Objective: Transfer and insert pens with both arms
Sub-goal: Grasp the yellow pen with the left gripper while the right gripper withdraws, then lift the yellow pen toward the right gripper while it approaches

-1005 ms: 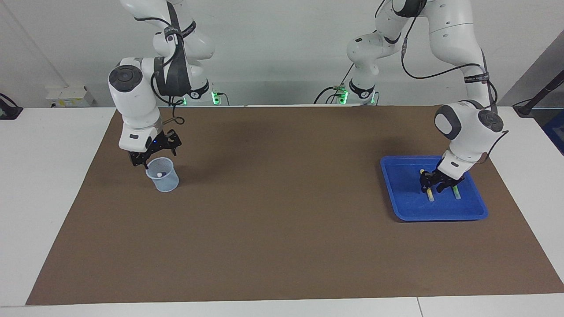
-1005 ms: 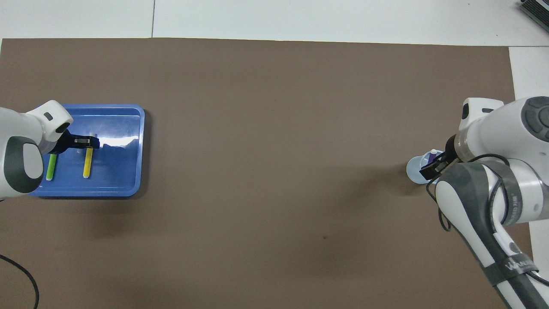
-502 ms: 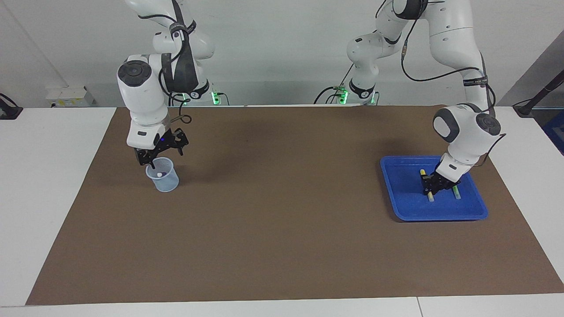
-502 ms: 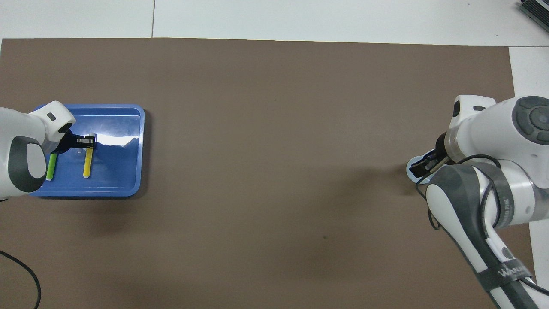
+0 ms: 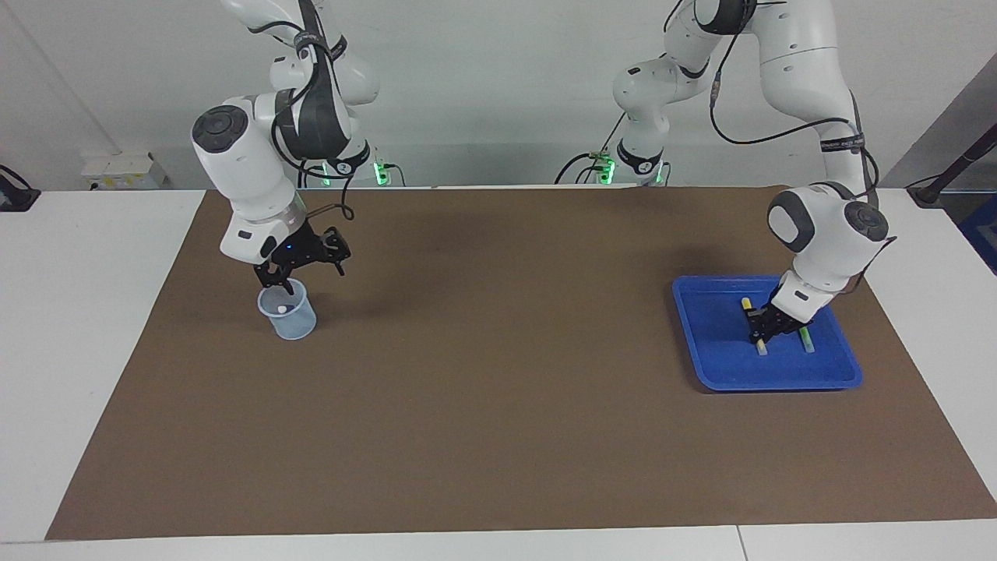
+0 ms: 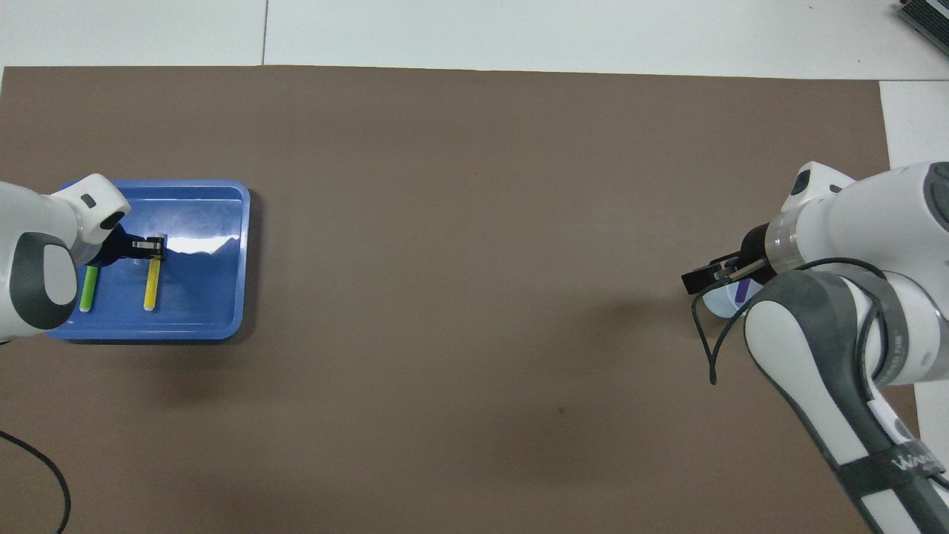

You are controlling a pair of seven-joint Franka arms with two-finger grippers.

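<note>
A blue tray [image 5: 705, 343] [image 6: 215, 311] lies toward the left arm's end of the table, with a yellow pen [image 5: 762, 347] [image 6: 150, 285] and a green pen [image 5: 807, 340] [image 6: 88, 288] lying side by side in it. My left gripper [image 5: 759, 333] [image 6: 154, 245] is down in the tray, shut on the yellow pen near one end. Toward the right arm's end stands a clear cup [image 5: 294, 323] [image 6: 718, 302] holding the purple pen [image 5: 290, 308] [image 6: 739, 291], pale cap up. My right gripper [image 5: 310, 277] [image 6: 703, 278] hangs open and empty just above the cup's rim.
A brown mat [image 5: 498, 405] covers most of the white table [image 5: 78, 327]. A black cable [image 6: 44, 475] lies at the mat's edge nearest the left arm. A small pale box [image 5: 125, 170] sits off the mat by the right arm's base.
My left gripper has closed on the yellow pen in the tray. My right gripper has shifted a little just above the cup, leaving the purple pen in the cup.
</note>
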